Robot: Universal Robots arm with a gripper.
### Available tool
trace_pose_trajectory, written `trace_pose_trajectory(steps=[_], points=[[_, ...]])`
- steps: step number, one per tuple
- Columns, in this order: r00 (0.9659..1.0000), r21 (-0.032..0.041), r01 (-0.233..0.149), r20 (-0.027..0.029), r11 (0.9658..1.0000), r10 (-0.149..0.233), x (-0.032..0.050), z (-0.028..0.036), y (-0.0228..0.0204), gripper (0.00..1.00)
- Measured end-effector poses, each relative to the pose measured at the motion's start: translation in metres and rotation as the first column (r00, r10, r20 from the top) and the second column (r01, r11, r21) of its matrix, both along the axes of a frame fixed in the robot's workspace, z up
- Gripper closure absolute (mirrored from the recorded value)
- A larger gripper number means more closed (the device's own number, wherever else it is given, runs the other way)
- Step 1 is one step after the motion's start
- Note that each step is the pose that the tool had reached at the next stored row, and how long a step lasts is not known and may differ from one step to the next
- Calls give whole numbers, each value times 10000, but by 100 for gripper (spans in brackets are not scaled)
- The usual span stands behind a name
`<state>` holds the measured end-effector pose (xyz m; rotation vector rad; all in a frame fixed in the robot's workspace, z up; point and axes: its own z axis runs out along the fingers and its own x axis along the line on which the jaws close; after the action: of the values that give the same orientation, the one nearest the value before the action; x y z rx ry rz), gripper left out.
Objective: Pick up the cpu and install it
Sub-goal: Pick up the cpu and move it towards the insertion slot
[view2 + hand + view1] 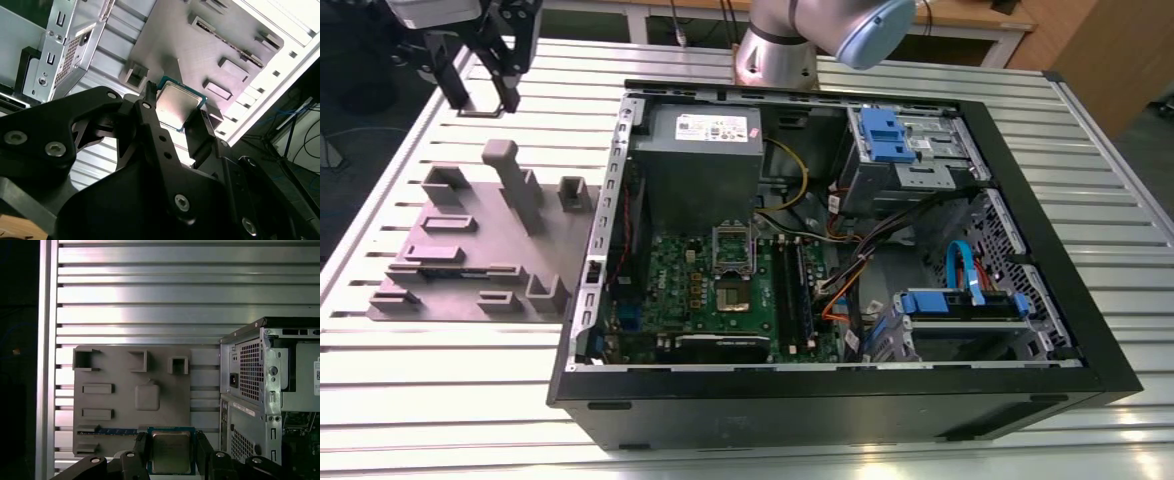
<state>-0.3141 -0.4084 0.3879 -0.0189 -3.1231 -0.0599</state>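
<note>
**Gripper carrying the cpu above the table's far corner**

Gripper (171, 455) is pinching the cpu (171, 452) by two opposite edges, jaws narrowed onto it. The metal top is facing both wrist views and the chip is sitting flat between the fingers (141, 450). In the exterior view the gripper (480, 85) is hanging over the table (454, 400) near its far corner on the exterior view's left, just past the purple-grey tray (467, 250). The tray is lying along that same table edge, and the chip is raised clear of it. The open computer case (854, 410) is lying beside the tray toward the table's middle, with the motherboard (680, 290) and its socket (736, 295) well apart from the gripper.

Judgement: the carry is going best with the chip level and the squeeze no tighter. It should clear the case wall with room to spare, and the chip's corners should be squared to the socket before any descent.
</note>
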Motion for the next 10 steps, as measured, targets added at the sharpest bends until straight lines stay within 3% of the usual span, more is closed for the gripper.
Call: trace_pose_trajectory(steps=[10], points=[[10000, 0, 0, 0, 10000, 0, 78, 0, 0, 53]])
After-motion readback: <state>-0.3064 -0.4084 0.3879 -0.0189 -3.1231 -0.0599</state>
